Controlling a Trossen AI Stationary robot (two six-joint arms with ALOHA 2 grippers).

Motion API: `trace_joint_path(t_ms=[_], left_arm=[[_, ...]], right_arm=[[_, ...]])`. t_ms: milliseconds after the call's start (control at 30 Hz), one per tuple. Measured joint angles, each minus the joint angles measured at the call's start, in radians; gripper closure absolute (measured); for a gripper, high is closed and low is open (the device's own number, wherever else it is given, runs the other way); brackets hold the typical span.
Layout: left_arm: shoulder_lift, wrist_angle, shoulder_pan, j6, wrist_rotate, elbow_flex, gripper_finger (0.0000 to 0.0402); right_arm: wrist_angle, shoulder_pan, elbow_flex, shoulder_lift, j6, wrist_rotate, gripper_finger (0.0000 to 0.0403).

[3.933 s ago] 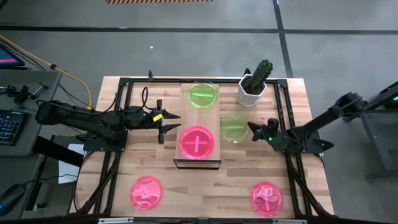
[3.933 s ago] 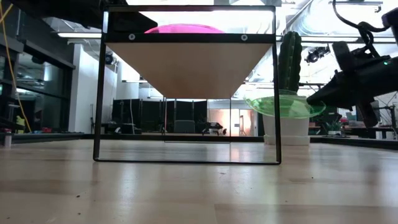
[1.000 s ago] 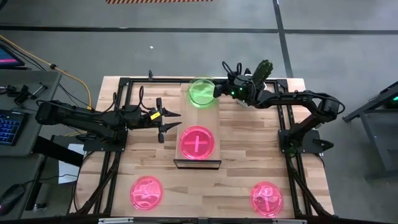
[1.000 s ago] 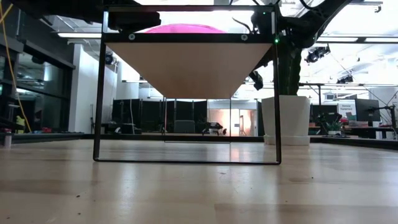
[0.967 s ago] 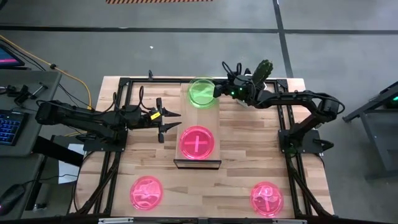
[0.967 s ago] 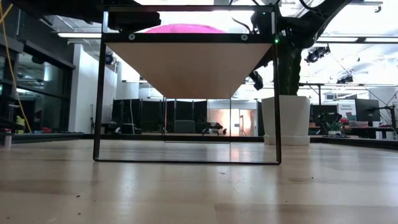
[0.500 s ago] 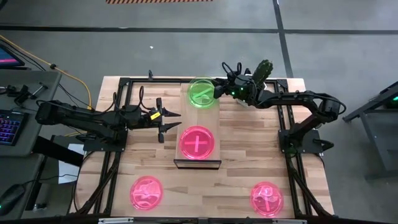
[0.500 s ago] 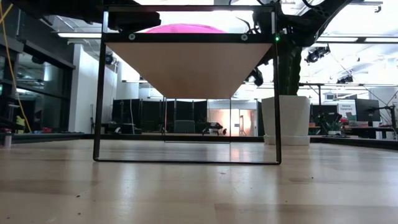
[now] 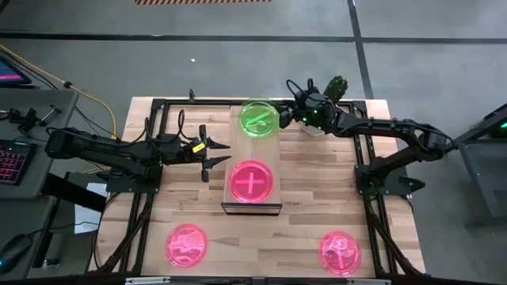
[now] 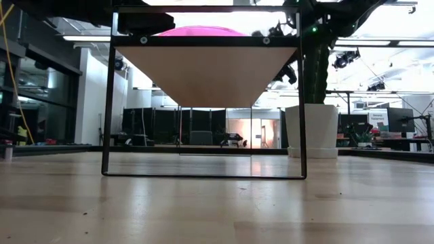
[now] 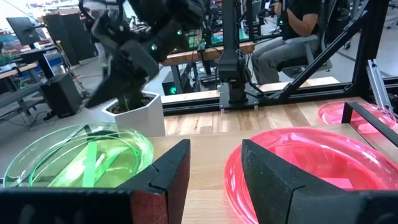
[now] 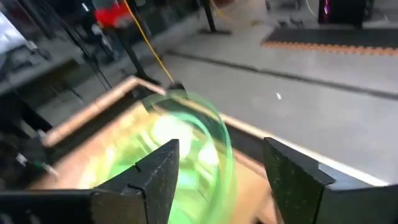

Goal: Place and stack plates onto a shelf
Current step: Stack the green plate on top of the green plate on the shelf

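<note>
On the long light-wood plank shelf (image 9: 242,207), a pink-red translucent round plate (image 9: 252,180) lies at the near end and stacked neon green plates (image 9: 259,118) at the far end. Left tool (image 9: 215,156) waits beside the shelf, fingers apart; right tool (image 9: 283,115), fingers apart, hovers at the green stack's edge.

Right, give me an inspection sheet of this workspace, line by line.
Surface: butcher-block table, shelf standing at its middle.
Job's things: green plates stacked at the shelf's far end, a pink plate at its near end; two pink plates lie on the table near the front.
Clutter: potted cactus at the far right.
Grippers: right gripper open beside the green plates; left gripper open, left of the shelf.
Cables: yellow cable off the table's left.
Surroundings: seated person behind.
</note>
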Motion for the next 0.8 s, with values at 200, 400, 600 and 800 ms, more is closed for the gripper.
trace_joint_path(t_ms=[200, 400, 600, 800], left_arm=[[0.0, 0.005, 0.0, 0.0, 0.0, 0.0, 0.0266], [0.0, 0.048, 0.0, 0.014, 0.0, 0.0, 0.0266], [0.0, 0.051, 0.0, 0.035, -0.007, 0.0, 0.0266], [0.0, 0.045, 0.0, 0.001, -0.007, 0.0, 0.0266]], right_arm=[[-0.022, -0.003, -0.001, 0.009, 0.007, 0.096, 0.0278], [0.069, -0.042, 0.077, 0.05, 0.0, 0.046, 0.0388], [-0.169, -0.059, 0.355, 0.215, -0.052, -0.043, 0.04], [-0.436, -0.085, 0.618, 0.363, -0.119, -0.107, 0.0401]])
